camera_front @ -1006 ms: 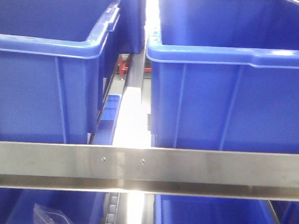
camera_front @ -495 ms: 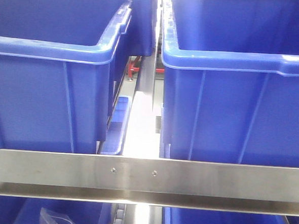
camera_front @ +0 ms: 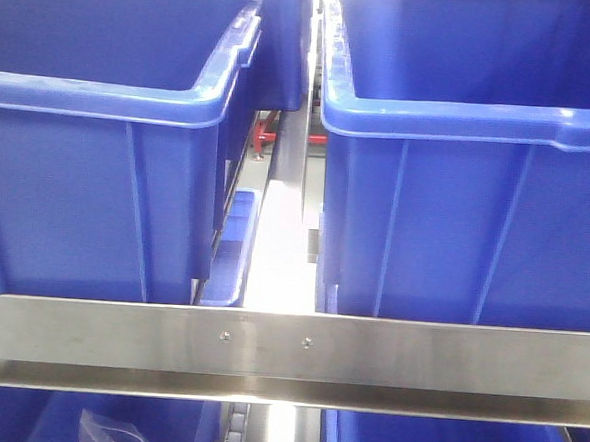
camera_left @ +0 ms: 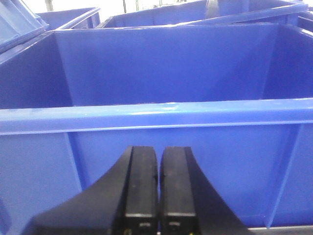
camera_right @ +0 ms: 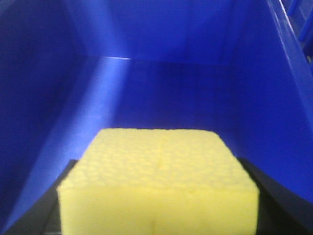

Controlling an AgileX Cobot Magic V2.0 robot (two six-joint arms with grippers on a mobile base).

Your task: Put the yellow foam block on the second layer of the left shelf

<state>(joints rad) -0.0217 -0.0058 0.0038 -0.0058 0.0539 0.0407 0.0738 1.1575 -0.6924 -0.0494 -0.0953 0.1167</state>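
In the front-facing view, a left blue bin (camera_front: 88, 168) is sitting on the shelf level behind a steel rail (camera_front: 287, 346) that is running across the whole width. Its pale rim is catching the light, and a moulded handle is showing at its far right corner. To its right a narrow bright gap is opening between the bins, with a small red part (camera_front: 263, 136) showing deep inside it. Right of the gap a right blue bin (camera_front: 466, 211) is standing on the same level, its rim at about the same height as its neighbour's. Below the rail, at the lower left, a clear plastic bag (camera_front: 112, 432) is lying in another blue bin; more blue plastic is showing at the lower right.

The left wrist view is showing the left gripper (camera_left: 158, 169) with its 2 black fingers pressed together, nothing between them. It is pointing at the outer front wall of a blue bin (camera_left: 156, 83), just below that bin's rim; the bin's hollow inside is showing beyond.

The right wrist view is looking down into the inside of a blue bin (camera_right: 161, 88), walls rising on both sides. The yellow foam block (camera_right: 156, 181) is filling the lower part of this view, its pored top face facing up. The right gripper (camera_right: 156, 215) is clamping it, dark fingers (camera_right: 46, 208) showing at both lower corners against the block's sides. The block is sitting above the bin's floor; I cannot tell whether it is touching it.
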